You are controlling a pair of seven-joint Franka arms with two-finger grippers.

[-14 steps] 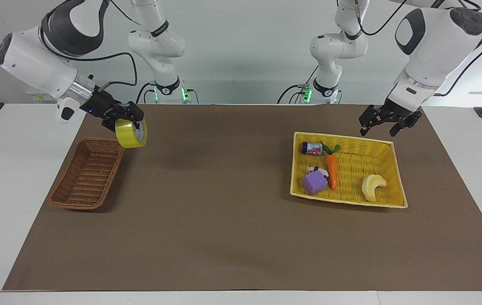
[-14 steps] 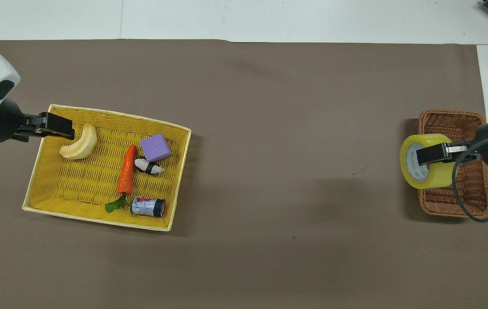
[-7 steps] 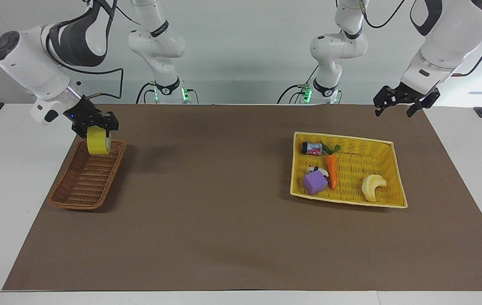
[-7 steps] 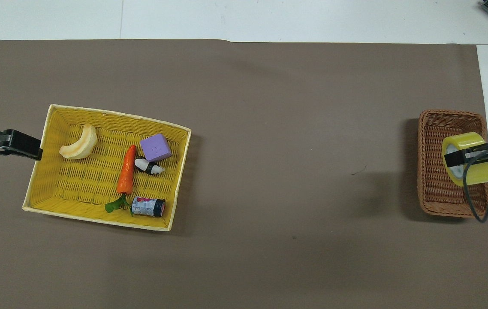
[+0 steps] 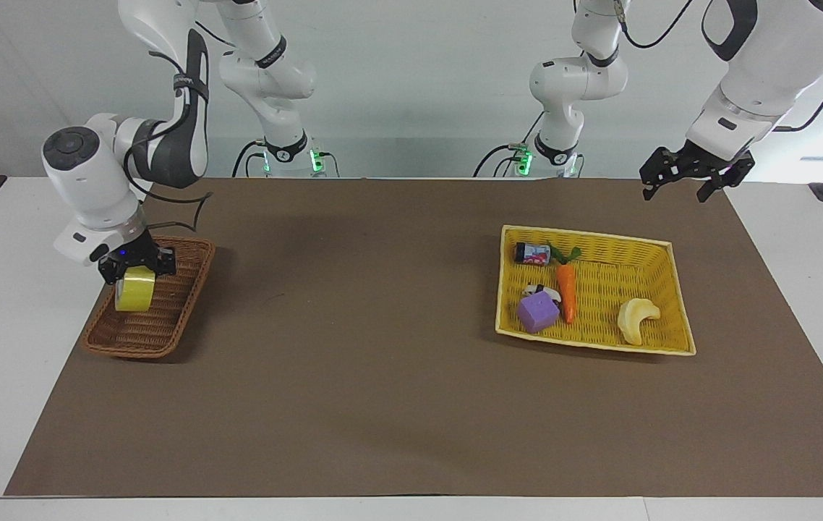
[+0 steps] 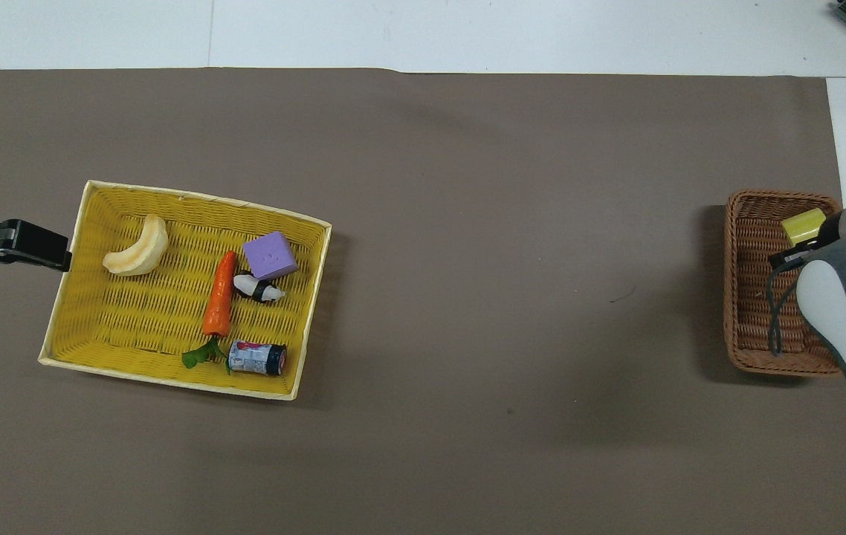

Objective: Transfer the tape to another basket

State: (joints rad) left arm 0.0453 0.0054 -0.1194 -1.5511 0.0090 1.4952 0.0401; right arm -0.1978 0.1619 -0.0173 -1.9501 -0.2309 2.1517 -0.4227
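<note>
My right gripper (image 5: 135, 281) is shut on the yellow tape roll (image 5: 135, 294) and holds it low inside the brown wicker basket (image 5: 178, 312), over its middle. I cannot tell whether the roll touches the basket floor. In the overhead view the right arm covers much of the basket (image 6: 748, 297), and only a corner of the tape (image 6: 802, 225) shows. My left gripper (image 5: 675, 189) is open and empty, raised over the mat just outside the yellow tray, and it waits there; it also shows in the overhead view (image 6: 59, 253).
The bright yellow woven tray (image 5: 592, 346) lies toward the left arm's end. It holds a banana-shaped toy (image 5: 637, 320), a carrot (image 5: 566, 291), a purple block (image 5: 538, 312), a small can (image 5: 533, 253) and a small black-and-white toy (image 6: 258, 287). A brown mat covers the table.
My right gripper has carried the tape from the basket's side nearer the tray to over the basket and down into it. My left gripper drew back from the tray, then held still.
</note>
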